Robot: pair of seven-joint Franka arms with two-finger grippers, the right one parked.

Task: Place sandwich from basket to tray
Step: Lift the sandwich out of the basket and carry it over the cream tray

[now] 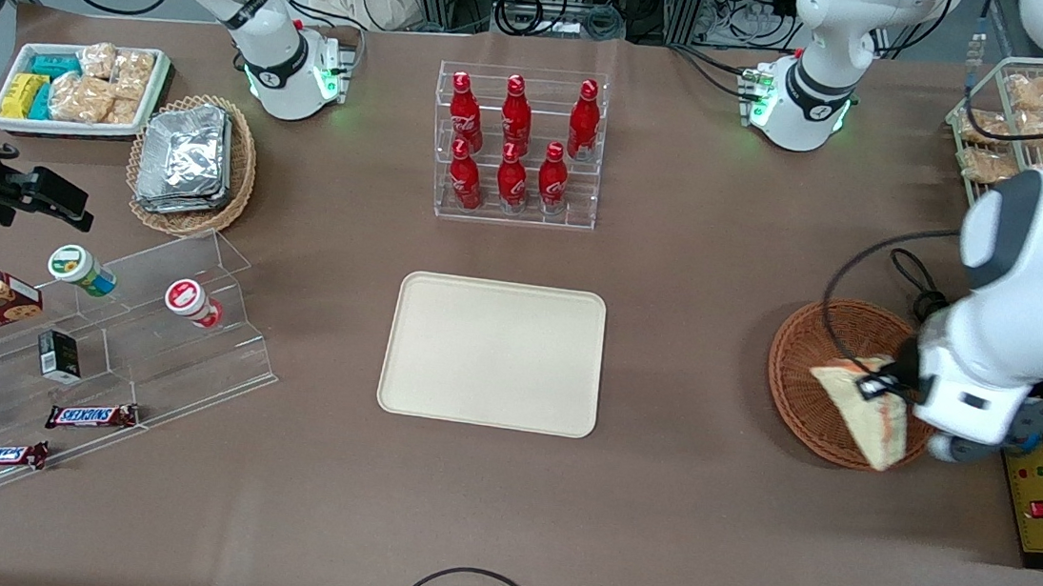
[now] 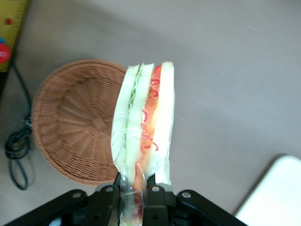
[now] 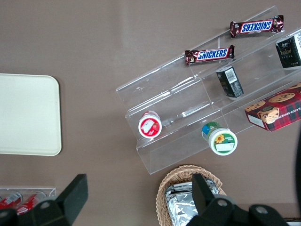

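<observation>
The claw pinches the sandwich by one end (filling stripe showing), holding it raised over the basket near the surface's working-arm edge, apparently so it clears the wicker rim; the tray waits mid-surface, well apart, nothing on it.
</observation>
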